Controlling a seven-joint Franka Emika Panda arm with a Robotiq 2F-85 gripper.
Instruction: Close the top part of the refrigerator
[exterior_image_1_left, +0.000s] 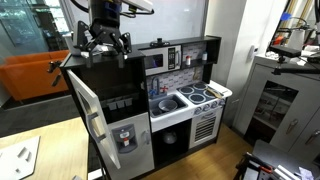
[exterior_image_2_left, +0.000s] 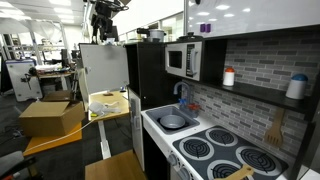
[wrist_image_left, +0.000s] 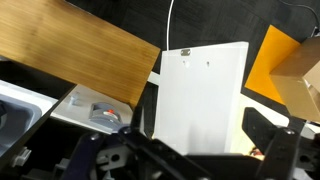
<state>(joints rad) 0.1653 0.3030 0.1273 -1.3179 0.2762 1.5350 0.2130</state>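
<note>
Office lab: top door (exterior_image_1_left: 86, 103) of toy refrigerator (exterior_image_1_left: 122, 82) stands open, likely light, stiff plastic; push its free edge. Overhead, gripper (exterior_image_1_left: 105, 44) is spread, empty.

Above the refrigerator (exterior_image_1_left: 112, 72): open air surrounds the end effector (exterior_image_1_left: 105, 44).
Door swing: the top part of the refrigerator (exterior_image_1_left: 88, 105) juts wide open from the column.
Beside the door: a wooden bench (exterior_image_2_left: 112, 105) and a cardboard box (exterior_image_2_left: 50, 115) crowd the lower space.
</note>
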